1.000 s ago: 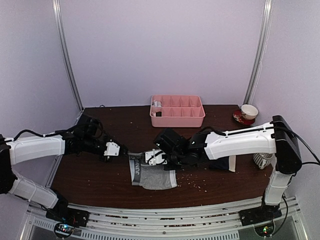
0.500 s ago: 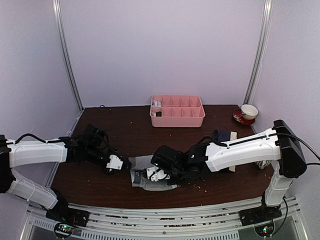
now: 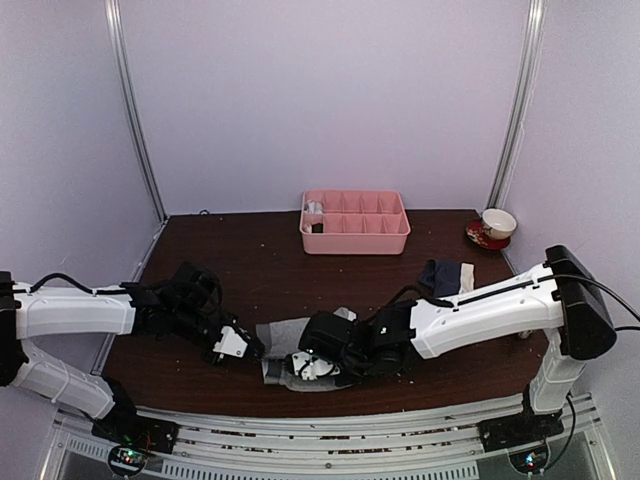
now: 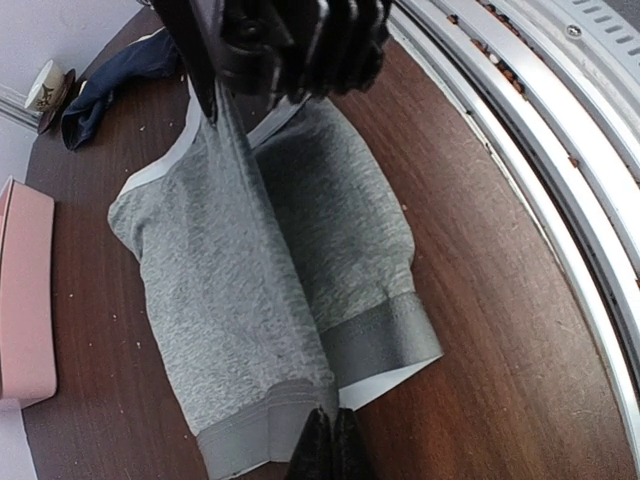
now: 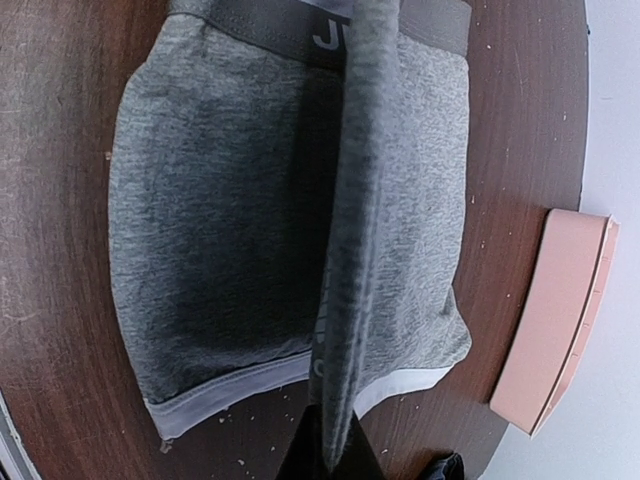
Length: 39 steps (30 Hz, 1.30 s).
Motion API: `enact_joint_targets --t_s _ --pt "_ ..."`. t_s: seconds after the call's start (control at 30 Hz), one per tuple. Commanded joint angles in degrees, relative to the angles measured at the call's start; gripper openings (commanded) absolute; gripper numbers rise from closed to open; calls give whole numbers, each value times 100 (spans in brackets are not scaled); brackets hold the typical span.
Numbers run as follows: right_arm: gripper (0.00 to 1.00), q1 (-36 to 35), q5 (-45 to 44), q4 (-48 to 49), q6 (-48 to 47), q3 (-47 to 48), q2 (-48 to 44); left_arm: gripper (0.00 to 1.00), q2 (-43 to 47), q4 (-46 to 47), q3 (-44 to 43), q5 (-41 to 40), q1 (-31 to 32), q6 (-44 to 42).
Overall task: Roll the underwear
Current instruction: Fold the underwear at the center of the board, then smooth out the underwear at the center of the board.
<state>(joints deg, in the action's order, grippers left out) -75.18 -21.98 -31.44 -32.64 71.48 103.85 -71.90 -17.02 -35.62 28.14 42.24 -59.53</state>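
The grey underwear (image 3: 283,331) lies near the table's front edge, a lengthwise fold lifted into a ridge between my grippers. My left gripper (image 3: 247,346) is shut on its waistband end (image 4: 262,432). In the left wrist view the gripper (image 4: 330,442) shows at the bottom. My right gripper (image 3: 300,366) is shut on the other end of the fold, at the pale leg hems. In the right wrist view the gripper (image 5: 336,455) pinches the raised ridge of grey cloth (image 5: 220,220). The dark lettered waistband (image 5: 290,25) is at that view's top. The navy underwear (image 3: 447,276) lies crumpled at the right, untouched.
A pink compartment tray (image 3: 355,222) stands at the back centre. A cup on a red saucer (image 3: 497,225) sits at the back right. The metal rail (image 4: 560,120) runs along the table's front edge, close to the grey cloth. Crumbs dot the tabletop.
Both grippers have moved toward the front edge, drawing the grey underwear's fold with them. The right arm has swung off the navy underwear, which now shows.
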Motion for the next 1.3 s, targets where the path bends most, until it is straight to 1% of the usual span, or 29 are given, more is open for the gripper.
enact_joint_targets --t_s 0.0,0.07,0.13,0.2,0.23,0.27,0.3,0.33,0.47,0.53,0.63,0.7,0.73,0.8,0.9,1.0,1.03,1.13,1.2,1.23,1.27 --pt "0 -98 -148 -146 155 -206 68 4 121 -209 80 64 56 31" --pt "0 -144 -180 -101 182 -301 90 10 162 -314 93 124 61 -32" --pt "0 -193 -214 -54 221 -399 121 20 211 -441 106 270 56 -103" --pt "0 -225 -234 -16 248 -488 139 33 241 -551 100 433 56 -135" --pt "0 -240 -261 -7 265 -523 148 42 255 -616 87 510 56 -169" --pt "0 -255 -280 -10 281 -548 161 48 264 -656 74 570 56 -185" --pt "0 -266 -286 -22 299 -555 178 51 273 -667 68 585 61 -186" --pt "0 -294 -281 -37 321 -561 190 51 275 -659 58 571 61 -174" --pt "2 -449 -313 -101 380 -561 238 52 127 -91 -35 265 56 462" --pt "8 -522 -375 -131 419 -585 265 52 -43 91 -167 184 56 725" --pt "24 -612 -426 -228 494 -579 326 51 -354 292 -419 108 61 1117" --pt "40 -678 -424 -373 584 -539 303 50 -534 374 -589 104 57 1291" --pt "50 -698 -403 -452 641 -502 257 49 -610 415 -662 80 61 1362" --pt "65 -705 -219 -577 781 -423 61 49 -740 528 -789 -4 56 1490" --pt "75 -636 102 -306 950 -501 -496 47 -894 761 -938 -209 56 1718" --pt "76 -341 307 202 1254 -622 -999 37 -1069 989 -1052 -435 49 1956" --pt "76 -165 347 335 1420 -643 -1093 33 -1184 1050 -1079 -530 54 2062" --pt "72 524 436 917 1890 -702 -1240 27 -1473 1196 -1149 -715 48 2197" --pt "67 1059 676 1251 2281 -685 -1153 25 -1658 1234 -1185 -741 52 2238" --pt "63 1358 751 1383 2493 -630 -1065 25 -1730 1229 -1203 -710 48 2238" --pt "57 1557 884 1492 2669 -563 -944 24 -1789 1220 -1224 -645 48 2231"
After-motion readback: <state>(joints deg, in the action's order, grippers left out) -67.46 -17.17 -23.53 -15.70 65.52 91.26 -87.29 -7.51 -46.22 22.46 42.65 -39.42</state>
